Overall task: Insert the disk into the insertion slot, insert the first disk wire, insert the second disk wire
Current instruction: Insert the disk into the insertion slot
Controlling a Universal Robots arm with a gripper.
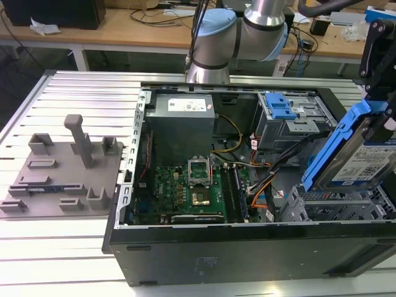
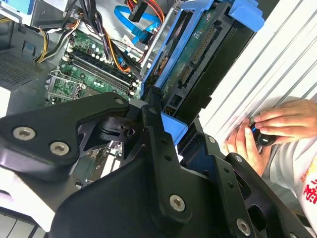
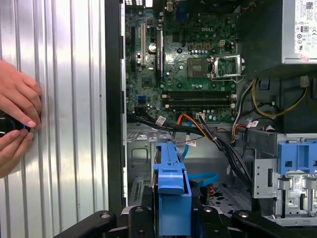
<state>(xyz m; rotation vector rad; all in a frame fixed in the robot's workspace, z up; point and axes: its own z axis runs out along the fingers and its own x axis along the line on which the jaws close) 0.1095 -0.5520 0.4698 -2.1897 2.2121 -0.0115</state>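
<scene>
Gripper (image 3: 172,218) clamps the disk (image 1: 365,158), tilted just above the insertion slot (image 1: 328,204), seemingly not yet seated.

green motherboard (image 1: 179,185), grey power supply (image 1: 182,124), grey fixture plate (image 1: 62,176)

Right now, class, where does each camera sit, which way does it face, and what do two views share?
Exterior view: off the arm, looks down into the open computer case; shows the arm and hand gripping the tilted disk.
First wrist view: on the wrist, looks past the hand at the motherboard.
Second wrist view: on the wrist, looks along the hand's linkage at the disk's circuit side.
Shared: both wrist views show a person's hands at the ribbed table.
</scene>
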